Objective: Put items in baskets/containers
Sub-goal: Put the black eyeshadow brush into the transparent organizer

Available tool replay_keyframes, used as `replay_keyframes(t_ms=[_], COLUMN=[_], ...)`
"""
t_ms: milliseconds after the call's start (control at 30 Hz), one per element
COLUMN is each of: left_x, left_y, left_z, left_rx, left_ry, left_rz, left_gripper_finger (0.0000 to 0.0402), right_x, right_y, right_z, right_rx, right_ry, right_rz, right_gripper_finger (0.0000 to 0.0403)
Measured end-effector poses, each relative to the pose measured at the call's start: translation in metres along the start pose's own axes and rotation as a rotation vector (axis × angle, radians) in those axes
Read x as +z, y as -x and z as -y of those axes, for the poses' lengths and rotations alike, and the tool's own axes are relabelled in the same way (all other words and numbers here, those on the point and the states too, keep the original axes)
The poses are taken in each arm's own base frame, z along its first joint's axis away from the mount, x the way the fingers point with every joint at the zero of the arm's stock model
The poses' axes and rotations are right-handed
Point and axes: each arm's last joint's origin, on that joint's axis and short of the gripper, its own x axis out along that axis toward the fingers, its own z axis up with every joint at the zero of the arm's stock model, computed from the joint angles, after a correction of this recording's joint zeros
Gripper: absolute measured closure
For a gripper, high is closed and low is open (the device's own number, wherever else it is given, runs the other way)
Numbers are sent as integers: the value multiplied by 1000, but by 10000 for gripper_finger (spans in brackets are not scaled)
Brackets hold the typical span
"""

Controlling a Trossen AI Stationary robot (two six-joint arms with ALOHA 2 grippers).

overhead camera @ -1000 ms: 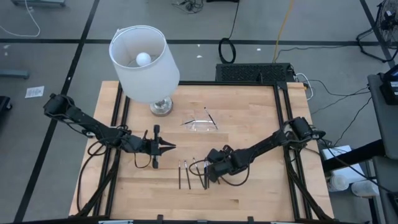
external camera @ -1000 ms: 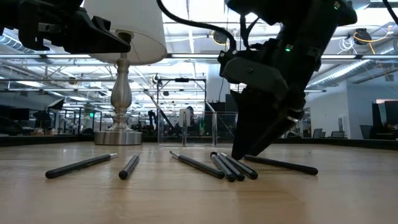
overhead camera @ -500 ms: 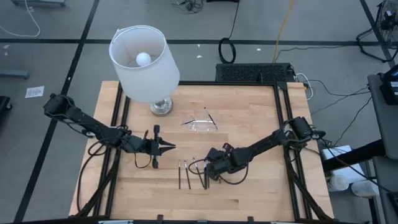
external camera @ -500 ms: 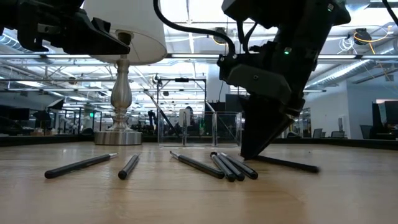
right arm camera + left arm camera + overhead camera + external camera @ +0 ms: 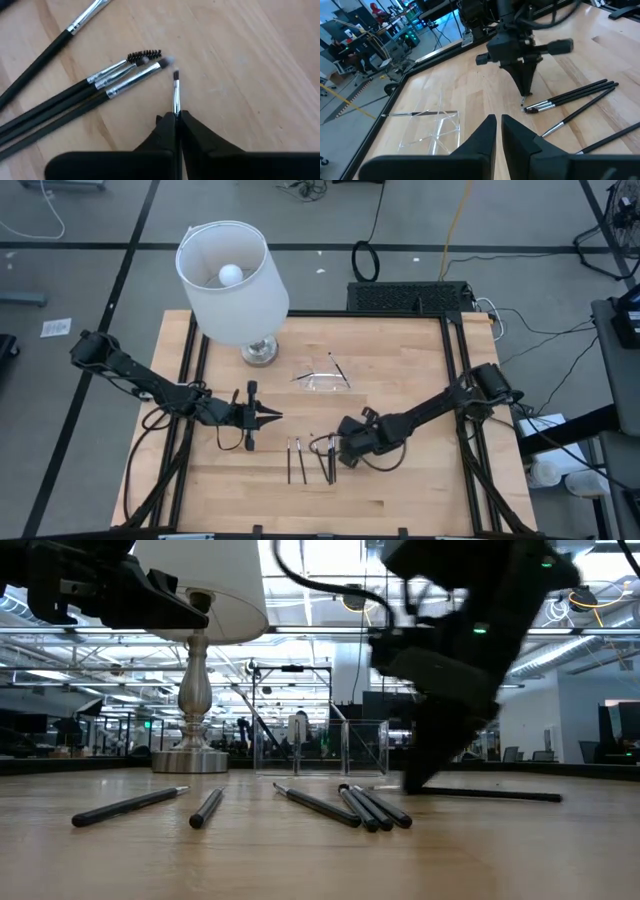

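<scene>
Pick-up is the step in hand. One brush (image 5: 176, 92) is pinched by its handle between the pressed-together fingers of the right gripper (image 5: 177, 117), bristle end pointing out ahead, at the near middle of the table (image 5: 400, 490). In the low view that brush is seen lying almost level, low over the wood; whether it is clear of the surface cannot be told.

The left gripper (image 5: 268, 417) is held above the table's left half, fingers drawn close together with only a slit between them and nothing caught there.

The tray (image 5: 322, 383) is found well apart from the pinched brush, toward the table's far side, near the foot of the lamp (image 5: 232, 275). What is called for next, as it is judged here: the brush is to be lifted free, carried across to the tray, turned to lie along the tray's length, lowered inside the rim and only then let go. A clear tray is easily nudged.

Now the count: nine brushes in all.
- One is gripped.
- Three are bunched side by side (image 5: 115, 80) just beside the gripper.
- Three more lie singly (image 5: 295, 461) toward the left.
- Two are resting (image 5: 338, 367) in the tray.

One tray, one lamp, two grippers are counted.
</scene>
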Motion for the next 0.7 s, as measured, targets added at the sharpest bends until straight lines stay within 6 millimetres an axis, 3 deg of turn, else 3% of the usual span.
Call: replay_keyframes(t_ms=[67,233,433,700], left_x=[0,-1,-2,-2], left_y=[0,0,0,0], left_z=[0,0,0,-1], left_rx=[0,-3,-4,1], left_ry=[2,2,9,13], left_rz=[-1,-9,-14,-15], left_gripper_finger=[364,364,364,364], right_x=[3,28,39,30], right_y=[17,78,124,111], right_z=[6,16,34,92], right_rx=[-25,-8,-4,271], right_ry=[37,6,42,46], right_rz=[44,355,774,1363], right_gripper_finger=[400,402,402,402])
